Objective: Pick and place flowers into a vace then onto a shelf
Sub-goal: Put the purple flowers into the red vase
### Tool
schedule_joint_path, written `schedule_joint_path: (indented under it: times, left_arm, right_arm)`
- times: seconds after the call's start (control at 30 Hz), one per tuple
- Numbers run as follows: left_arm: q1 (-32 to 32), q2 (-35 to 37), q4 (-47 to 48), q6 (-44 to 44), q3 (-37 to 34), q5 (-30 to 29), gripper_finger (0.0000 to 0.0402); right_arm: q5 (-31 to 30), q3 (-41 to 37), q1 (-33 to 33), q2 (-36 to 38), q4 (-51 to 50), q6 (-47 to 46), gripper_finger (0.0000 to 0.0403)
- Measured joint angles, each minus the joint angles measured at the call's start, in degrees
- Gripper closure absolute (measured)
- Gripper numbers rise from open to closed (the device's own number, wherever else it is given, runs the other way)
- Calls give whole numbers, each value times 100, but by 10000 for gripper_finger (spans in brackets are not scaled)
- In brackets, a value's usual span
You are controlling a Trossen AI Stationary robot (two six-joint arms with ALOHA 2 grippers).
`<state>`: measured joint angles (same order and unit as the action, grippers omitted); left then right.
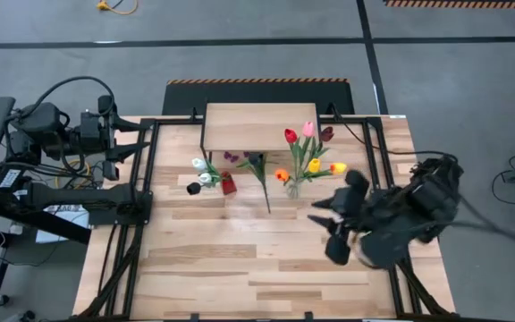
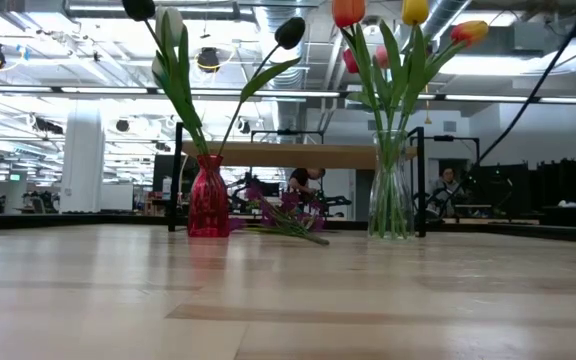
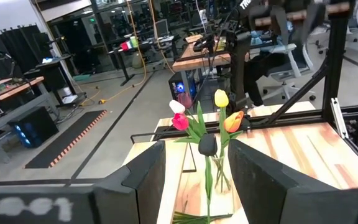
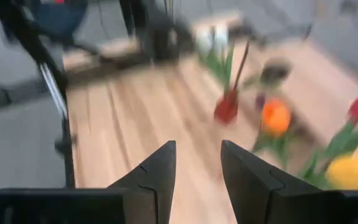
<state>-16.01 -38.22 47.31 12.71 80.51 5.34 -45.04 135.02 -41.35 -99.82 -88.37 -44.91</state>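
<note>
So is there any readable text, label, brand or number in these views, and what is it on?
None can be read.
Pale lettering on the dark bar of the left hand in the left wrist view: too blurred to read.
White marks on the dark gear beyond the clear vase: cut off, unreadable.

No readable text, label, brand, number or sign on anything in any view.
</note>
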Motion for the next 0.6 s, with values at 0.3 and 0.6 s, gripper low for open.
schedule_joint_path:
  times: [0.3, 0.6]
  left_arm:
    - [0, -37, 105, -858, 0, 621, 235]
    - [0, -120, 1356, -894, -4, 1849, 235]
  right_arm:
    - [1463, -43, 403, -414, -163, -479, 284]
    - [1791, -42, 445, -732, 129, -2002, 284]
